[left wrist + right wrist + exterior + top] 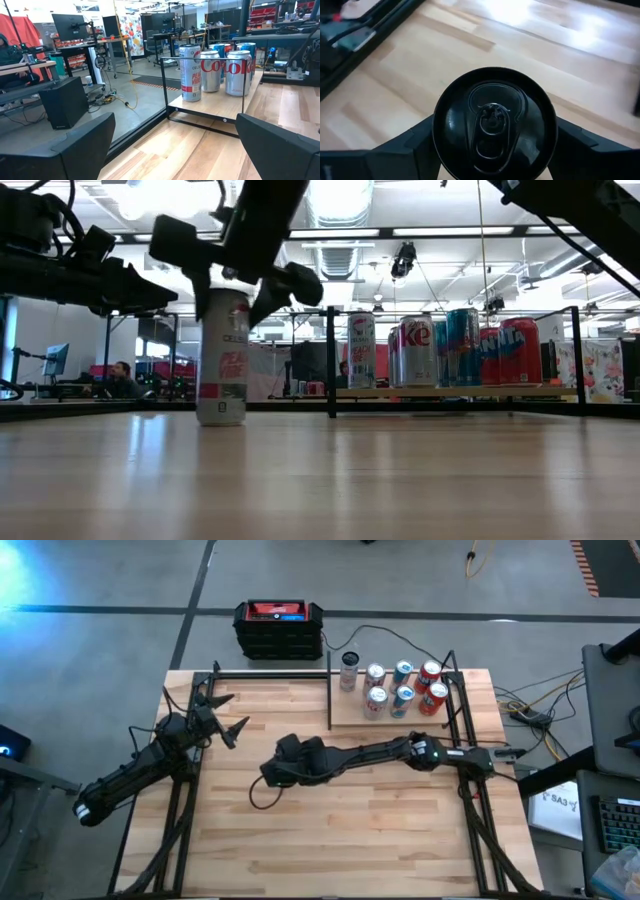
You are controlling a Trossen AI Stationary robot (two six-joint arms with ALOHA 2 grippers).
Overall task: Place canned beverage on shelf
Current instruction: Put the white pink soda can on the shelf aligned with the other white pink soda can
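Note:
A tall white can with pink lettering point(222, 358) and a black top point(494, 122) is held upright just above the butcher-block table, left of centre. My right gripper point(272, 772) reaches over it from the table's right and is shut on its upper part. The shelf point(350, 717), a light wood board edged by black rods, sits at the far right and holds several cans point(402, 688); it also shows in the low view point(450, 392) and the left wrist view point(200, 109). My left gripper point(226, 717) is open and empty near the far left, facing the shelf. My right gripper pinches the can's upper wall just below the rim point(206, 305) between its two fingers, one finger point(415, 145) on each side. The fingers come from above, pointing down. The can is held upright with its base just off the table. The can's top hides the fingertips in the wrist view.
A black and red box point(279, 628) stands beyond the table's far edge. Black frame rods point(185, 805) run along the table's left and right sides. A vertical black post point(331, 360) marks the shelf's left end. Bare wood lies between the can and the shelf.

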